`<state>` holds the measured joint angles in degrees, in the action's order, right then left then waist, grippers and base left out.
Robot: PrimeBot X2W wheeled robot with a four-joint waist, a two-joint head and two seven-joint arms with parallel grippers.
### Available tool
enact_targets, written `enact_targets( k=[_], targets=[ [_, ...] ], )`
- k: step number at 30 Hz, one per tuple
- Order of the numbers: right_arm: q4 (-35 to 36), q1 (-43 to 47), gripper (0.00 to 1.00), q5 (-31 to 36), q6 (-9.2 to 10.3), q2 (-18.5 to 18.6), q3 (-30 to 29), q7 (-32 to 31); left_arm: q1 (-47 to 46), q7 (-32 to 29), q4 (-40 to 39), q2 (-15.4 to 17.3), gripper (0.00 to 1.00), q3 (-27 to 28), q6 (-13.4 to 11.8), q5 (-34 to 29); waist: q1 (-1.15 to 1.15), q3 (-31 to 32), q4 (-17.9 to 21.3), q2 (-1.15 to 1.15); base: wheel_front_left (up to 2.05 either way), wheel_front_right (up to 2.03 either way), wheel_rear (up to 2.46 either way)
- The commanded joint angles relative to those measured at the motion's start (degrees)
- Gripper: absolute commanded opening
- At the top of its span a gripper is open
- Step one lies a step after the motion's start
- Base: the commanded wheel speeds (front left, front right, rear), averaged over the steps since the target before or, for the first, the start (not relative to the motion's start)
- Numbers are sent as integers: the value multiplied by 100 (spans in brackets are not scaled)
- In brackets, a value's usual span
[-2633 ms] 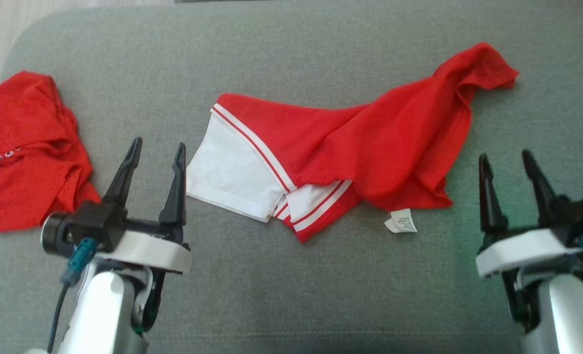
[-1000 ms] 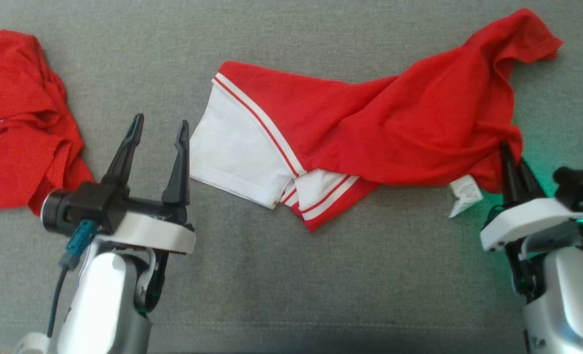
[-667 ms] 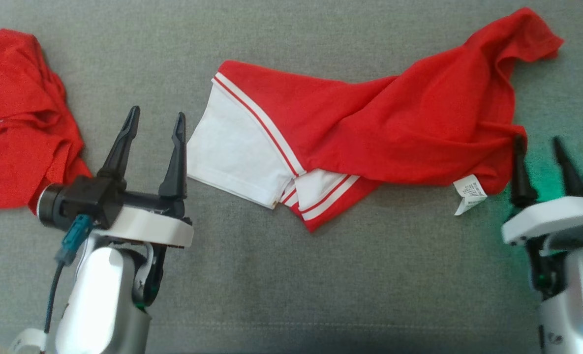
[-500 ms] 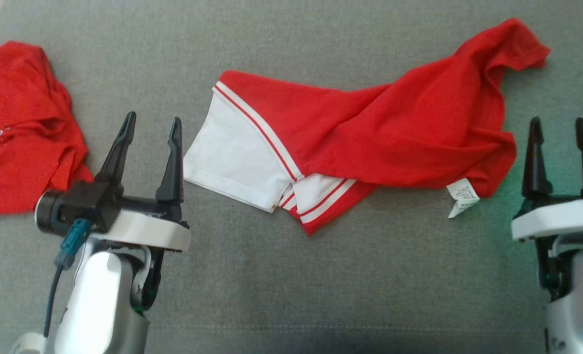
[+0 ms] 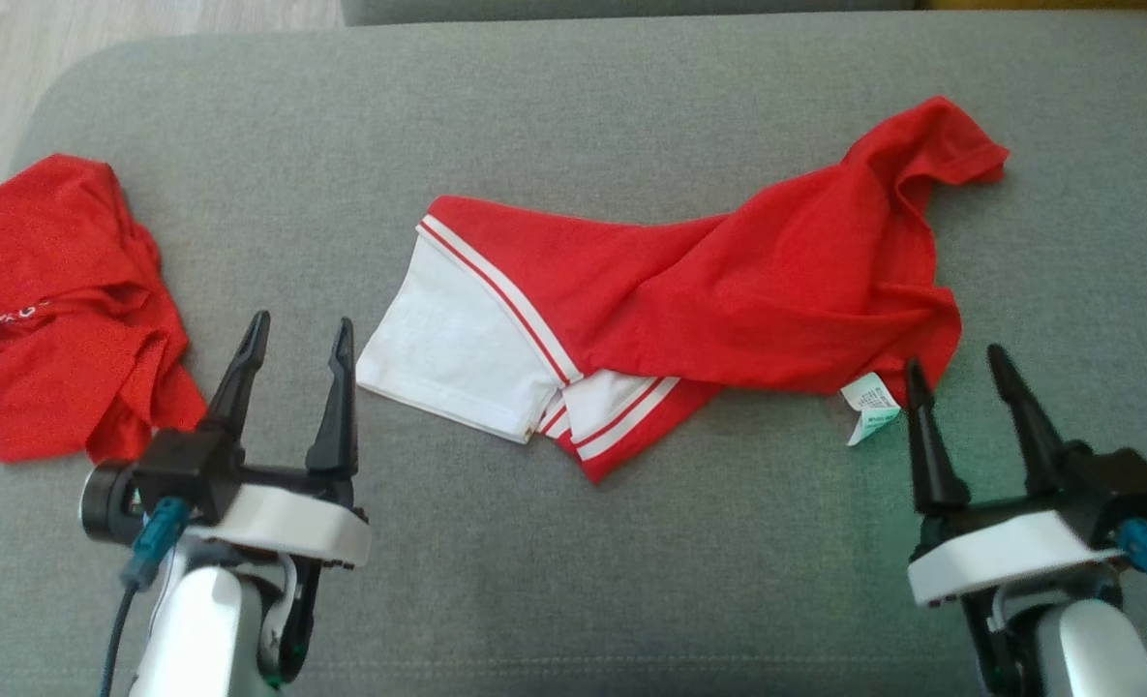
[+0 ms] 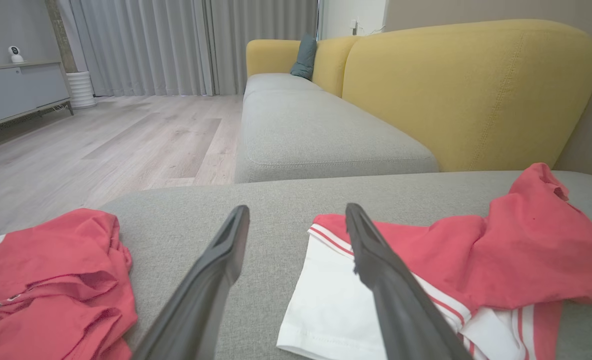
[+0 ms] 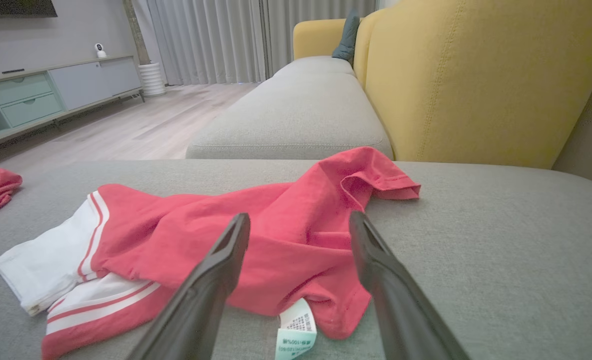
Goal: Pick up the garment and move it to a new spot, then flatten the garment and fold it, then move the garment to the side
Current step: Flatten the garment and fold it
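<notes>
Head view: red-and-white garment (image 5: 728, 290) lies rumpled mid-way along the grey sofa seat (image 5: 573, 116), its care label (image 5: 868, 405) at the near right edge. Left end effector (image 5: 302, 319) is wide and holds nothing, just left of the white panel. Right end effector (image 5: 953, 358) is wide and holds nothing, beside the label.

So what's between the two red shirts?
Bare grey cushion, seen in the head view, with the open left end effector over that gap.
</notes>
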<state>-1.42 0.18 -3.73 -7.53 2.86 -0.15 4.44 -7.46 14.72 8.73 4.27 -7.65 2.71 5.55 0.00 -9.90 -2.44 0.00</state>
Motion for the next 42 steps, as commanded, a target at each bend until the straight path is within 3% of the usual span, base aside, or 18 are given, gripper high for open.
enact_targets(
  k=[1,20,31,42],
  targets=[
    [248,-32,100,-72,4,21,210,-19,-72,28,-169,86,100,191,-22,-61,0,42,9,0,0,0,0],
    [398,-31,100,-209,4,3,264,-138,-212,-43,81,114,100,25,-41,-115,0,-40,7,0,0,0,0],
    [302,-247,100,-229,4,2,368,-103,-1166,-1327,1582,139,100,-56,200,259,0,-492,202,0,0,0,0],
    [123,-319,100,-302,4,2,357,-77,-1338,-2556,2196,233,100,0,114,488,0,-598,307,0,0,0,0]
  ],
)
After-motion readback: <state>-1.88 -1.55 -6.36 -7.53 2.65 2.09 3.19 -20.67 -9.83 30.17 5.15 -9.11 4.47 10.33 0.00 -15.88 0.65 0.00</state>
